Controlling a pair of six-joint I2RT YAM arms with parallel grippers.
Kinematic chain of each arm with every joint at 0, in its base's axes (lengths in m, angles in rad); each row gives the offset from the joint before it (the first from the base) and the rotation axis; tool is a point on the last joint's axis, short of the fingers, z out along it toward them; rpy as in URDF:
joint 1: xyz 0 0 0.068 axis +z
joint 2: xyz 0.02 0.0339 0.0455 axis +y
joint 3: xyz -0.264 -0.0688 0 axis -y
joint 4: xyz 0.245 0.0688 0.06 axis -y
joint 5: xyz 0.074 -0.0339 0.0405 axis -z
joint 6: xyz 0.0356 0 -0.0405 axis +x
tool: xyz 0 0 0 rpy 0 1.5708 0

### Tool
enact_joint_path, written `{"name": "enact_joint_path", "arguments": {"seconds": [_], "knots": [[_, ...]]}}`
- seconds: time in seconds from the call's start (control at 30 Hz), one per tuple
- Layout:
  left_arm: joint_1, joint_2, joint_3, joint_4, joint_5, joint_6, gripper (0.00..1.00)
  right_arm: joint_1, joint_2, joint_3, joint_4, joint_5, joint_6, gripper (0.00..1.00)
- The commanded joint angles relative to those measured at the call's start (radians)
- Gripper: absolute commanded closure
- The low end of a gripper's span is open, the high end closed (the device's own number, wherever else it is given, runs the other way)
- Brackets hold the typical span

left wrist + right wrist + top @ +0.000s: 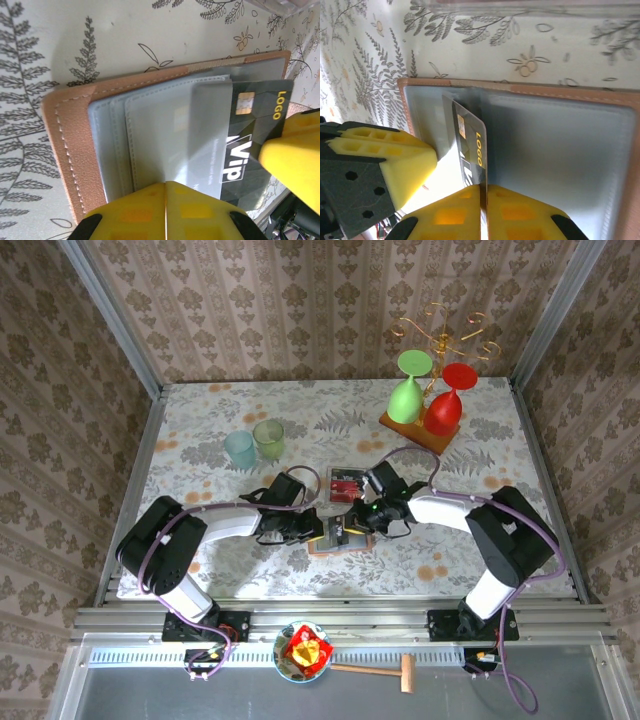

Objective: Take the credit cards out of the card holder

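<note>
Right gripper (483,196) is clamped on the dark card (472,145), half out of its pocket; your left gripper (165,194) pinches the holder (67,135), bracing it for the pull.

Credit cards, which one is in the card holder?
The dark VIP card, half out of the card holder's grey pocket; the red cards lie outside it.

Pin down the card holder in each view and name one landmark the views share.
Top external: card holder just below centre.
Left wrist: card holder across the centre, lying open.
Right wrist: card holder across the centre and lower right, open.
Landmark: black LOGO card sticking from its pocket, both wrist views.
</note>
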Motion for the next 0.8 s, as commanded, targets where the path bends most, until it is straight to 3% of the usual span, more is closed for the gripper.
{"name": "enact_joint_path", "arguments": {"seconds": [0.0, 0.5, 0.77], "knots": [[-0.006, 0.015, -0.001, -0.034, -0.002, 0.015, 0.92, -0.008, -0.039, 0.019, -0.138, 0.090, -0.072, 0.91], [-0.008, 0.015, 0.008, -0.039, -0.002, 0.017, 0.92, -0.008, -0.049, 0.091, -0.234, 0.136, -0.122, 0.92], [-0.010, 0.014, 0.009, -0.040, -0.002, 0.018, 0.92, 0.016, -0.029, 0.127, -0.243, 0.103, -0.135, 0.91]]}}
